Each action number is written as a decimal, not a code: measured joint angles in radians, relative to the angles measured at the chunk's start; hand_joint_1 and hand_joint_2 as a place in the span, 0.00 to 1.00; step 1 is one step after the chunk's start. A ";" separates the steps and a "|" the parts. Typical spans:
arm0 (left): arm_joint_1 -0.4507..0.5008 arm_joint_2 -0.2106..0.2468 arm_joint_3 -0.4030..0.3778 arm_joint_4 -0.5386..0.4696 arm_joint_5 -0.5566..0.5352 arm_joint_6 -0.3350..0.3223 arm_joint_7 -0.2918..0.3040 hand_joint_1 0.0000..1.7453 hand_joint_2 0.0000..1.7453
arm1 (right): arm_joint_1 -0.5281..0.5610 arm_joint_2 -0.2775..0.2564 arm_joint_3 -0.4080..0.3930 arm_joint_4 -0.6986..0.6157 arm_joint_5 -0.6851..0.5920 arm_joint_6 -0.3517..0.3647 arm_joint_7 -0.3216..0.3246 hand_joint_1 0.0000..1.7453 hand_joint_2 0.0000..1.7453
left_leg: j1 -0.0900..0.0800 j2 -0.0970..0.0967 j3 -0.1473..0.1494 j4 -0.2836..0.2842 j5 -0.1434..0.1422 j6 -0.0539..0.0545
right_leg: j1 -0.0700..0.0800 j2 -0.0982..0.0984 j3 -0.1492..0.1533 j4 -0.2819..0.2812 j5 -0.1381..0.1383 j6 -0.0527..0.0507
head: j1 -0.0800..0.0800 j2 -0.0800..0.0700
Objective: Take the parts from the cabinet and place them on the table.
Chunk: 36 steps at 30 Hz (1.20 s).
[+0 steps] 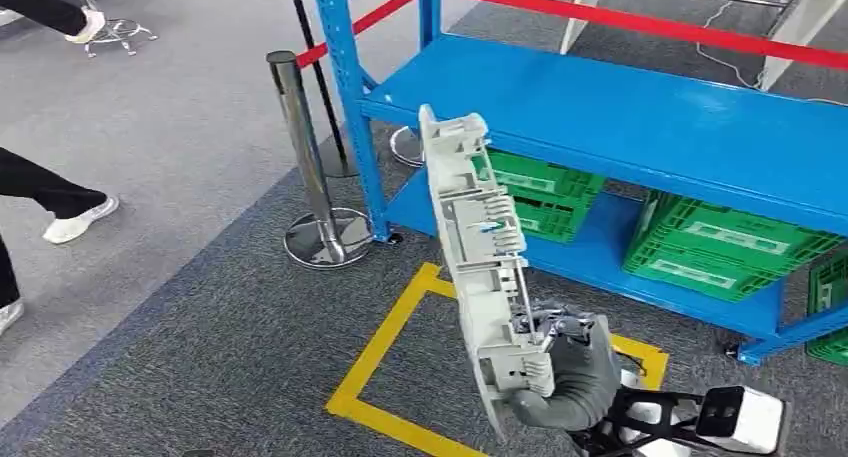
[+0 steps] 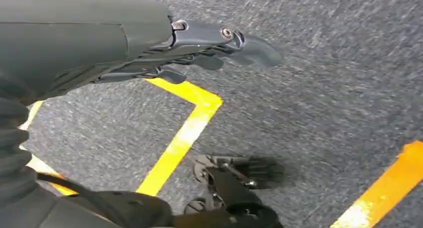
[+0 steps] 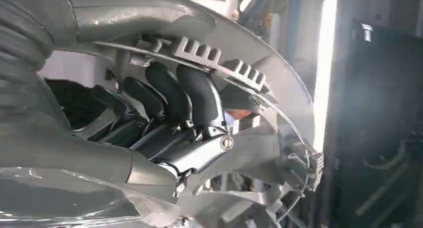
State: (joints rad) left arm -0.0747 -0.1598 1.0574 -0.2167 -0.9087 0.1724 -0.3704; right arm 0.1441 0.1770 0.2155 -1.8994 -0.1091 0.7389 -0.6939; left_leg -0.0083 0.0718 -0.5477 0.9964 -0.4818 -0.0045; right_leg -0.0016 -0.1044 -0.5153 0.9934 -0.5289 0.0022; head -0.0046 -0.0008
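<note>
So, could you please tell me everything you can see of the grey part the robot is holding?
The grey part is a long, slightly curved panel that looks like moulded plastic, with ribs, clips and a small blue detail along its inner face. It stands nearly upright, tilted, in front of the blue rack. The right hand grips its lower end, dark fingers curled over a ribbed edge.

— What stands ahead of the right hand (image 1: pixel 572 372)?
— The blue cabinet (image 1: pixel 640 117). Its upper shelf is bare and open from the front. The long grey part (image 1: pixel 478 247) that the hand holds rises tilted, its top end near that shelf's front edge.
— And lower down?
— Green crates (image 1: pixel 545 195) stand on the bottom shelf, so little room there.
— To the left?
— A steel stanchion (image 1: pixel 305 162) stands just beside the cabinet's corner post; open grey carpet (image 1: pixel 180 317) lies beyond, with a person's legs (image 1: pixel 45 192) near it.
</note>
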 joint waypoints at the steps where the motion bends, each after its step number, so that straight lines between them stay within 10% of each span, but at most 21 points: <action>1: 0.002 0.000 -0.001 0.000 -0.003 0.000 0.010 0.00 1.00 | 0.005 0.000 0.001 -0.003 0.007 0.000 0.000 1.00 1.00 | -0.001 -0.009 -0.007 0.004 0.000 0.002 | 0.000 -0.010 -0.001 -0.001 0.001 0.004 | 0.003 0.000; 3: 0.011 0.000 -0.002 0.000 -0.003 0.000 0.018 0.00 1.00 | 0.009 0.000 0.004 -0.007 0.017 0.001 0.000 1.00 1.00 | -0.001 -0.029 -0.013 0.001 0.004 0.014 | 0.000 -0.028 0.003 -0.004 0.002 0.013 | 0.002 0.000; 6: 0.012 0.002 -0.005 0.000 -0.019 0.003 0.042 0.00 1.00 | 0.021 -0.003 0.022 -0.028 0.040 -0.013 0.000 1.00 1.00 | 0.008 -0.059 -0.016 -0.009 0.018 0.035 | -0.009 0.077 -0.048 0.102 -0.080 0.023 | 0.008 0.000; 9: 0.016 0.010 -0.018 0.000 -0.051 0.019 0.035 0.00 1.00 | 0.057 -0.018 0.035 -0.053 0.053 -0.064 0.000 1.00 1.00 | 0.006 -0.098 -0.022 -0.008 0.021 0.039 | -0.008 0.103 -0.145 0.313 -0.157 0.025 | 0.008 0.000; 11: 0.024 0.026 -0.023 0.000 -0.060 0.006 0.017 0.00 1.00 | 0.086 -0.045 0.050 -0.092 0.061 -0.095 0.000 1.00 1.00 | 0.007 -0.129 -0.022 -0.005 0.022 0.037 | -0.009 0.104 -0.123 0.260 -0.099 0.022 | 0.008 0.000; 13: 0.025 0.034 -0.026 0.000 -0.067 0.001 0.008 0.00 1.00 | 0.089 -0.064 0.061 -0.115 0.069 -0.111 0.000 1.00 1.00 | 0.009 -0.157 -0.021 0.000 0.022 0.034 | -0.012 0.129 -0.044 0.087 -0.006 0.019 | 0.008 0.000; 14: 0.025 0.039 -0.026 0.000 -0.068 0.001 0.003 0.00 1.00 | 0.087 -0.073 0.069 -0.122 0.071 -0.119 0.001 1.00 1.00 | 0.009 -0.166 -0.026 0.002 0.023 0.028 | -0.017 0.182 -0.019 0.033 -0.004 0.018 | 0.008 0.000; 15: 0.019 0.046 -0.026 0.000 -0.068 -0.003 -0.003 0.00 1.00 | 0.086 -0.080 0.077 -0.127 0.071 -0.126 0.000 1.00 1.00 | 0.004 -0.181 -0.037 0.015 0.022 0.021 | -0.021 0.189 -0.009 0.006 -0.010 0.020 | 0.007 0.000; 18: 0.021 0.051 -0.026 0.000 -0.066 -0.014 -0.023 0.00 1.00 | 0.073 -0.092 0.093 -0.130 0.066 -0.134 0.000 1.00 1.00 | 0.012 -0.208 -0.053 0.013 0.037 0.000 | -0.013 0.163 -0.013 0.021 -0.006 0.012 | 0.006 0.000; 19: 0.021 0.056 -0.026 0.000 -0.065 -0.018 -0.031 0.00 1.00 | 0.063 -0.096 0.102 -0.129 0.065 -0.140 0.000 1.00 1.00 | 0.011 -0.204 -0.056 0.018 0.031 -0.003 | -0.022 0.146 -0.011 0.014 0.000 0.002 | 0.007 0.000; 21: 0.016 0.050 -0.026 0.000 -0.065 -0.024 -0.031 0.00 1.00 | 0.052 -0.102 0.113 -0.129 0.066 -0.153 0.001 1.00 1.00 | 0.006 -0.108 -0.088 0.093 -0.022 -0.015 | -0.018 0.119 -0.009 0.013 0.001 -0.009 | -0.007 0.000; 23: 0.009 0.040 -0.026 0.000 -0.076 -0.026 -0.004 0.00 1.00 | 0.051 -0.113 0.117 -0.129 0.058 -0.163 0.001 1.00 1.00 | 0.012 -0.084 -0.161 0.263 -0.103 -0.022 | -0.014 0.082 -0.011 0.013 0.000 -0.011 | -0.007 0.000; 25: 0.012 0.035 -0.026 0.000 -0.079 -0.022 0.018 0.00 1.00 | 0.048 -0.119 0.122 -0.129 0.060 -0.169 0.000 1.00 1.00 | 0.015 -0.083 -0.182 0.328 -0.116 -0.023 | -0.012 0.054 -0.011 0.013 -0.001 -0.011 | -0.007 0.000; 28: 0.017 0.032 -0.026 0.000 -0.079 -0.021 0.027 0.00 1.00 | 0.045 -0.125 0.127 -0.130 0.063 -0.172 0.000 1.00 1.00 | 0.011 -0.059 -0.070 0.127 -0.010 -0.009 | -0.008 0.018 -0.008 0.013 -0.004 -0.010 | -0.006 0.000; 30: 0.011 0.031 -0.026 0.000 -0.080 -0.021 0.027 0.00 1.00 | 0.044 -0.128 0.127 -0.132 0.063 -0.175 0.000 1.00 1.00 | -0.010 0.012 -0.014 0.017 -0.003 0.005 | 0.001 -0.003 -0.007 0.014 -0.008 -0.004 | -0.007 0.000; 34: 0.016 0.029 -0.026 0.000 -0.080 -0.019 0.027 0.00 1.00 | 0.036 -0.134 0.132 -0.132 0.064 -0.177 0.000 1.00 1.00 | -0.007 -0.032 -0.022 0.005 0.008 0.023 | 0.002 -0.045 -0.001 0.010 -0.011 0.014 | -0.006 0.000; 36: 0.017 0.026 -0.026 0.000 -0.080 -0.018 0.028 0.00 1.00 | 0.034 -0.138 0.133 -0.135 0.064 -0.177 0.001 1.00 1.00 | 0.001 -0.051 -0.020 -0.004 0.017 0.033 | -0.005 0.053 -0.030 0.066 -0.060 0.019 | -0.001 0.000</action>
State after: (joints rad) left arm -0.0574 -0.1343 1.0311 -0.2163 -0.9888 0.1545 -0.3426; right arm 0.1779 0.0393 0.3483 -2.0348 -0.0450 0.5619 -0.6931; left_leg -0.0072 0.0206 -0.5677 0.9926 -0.4649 0.0284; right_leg -0.0061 -0.0513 -0.5456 1.0595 -0.5890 0.0211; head -0.0057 -0.0008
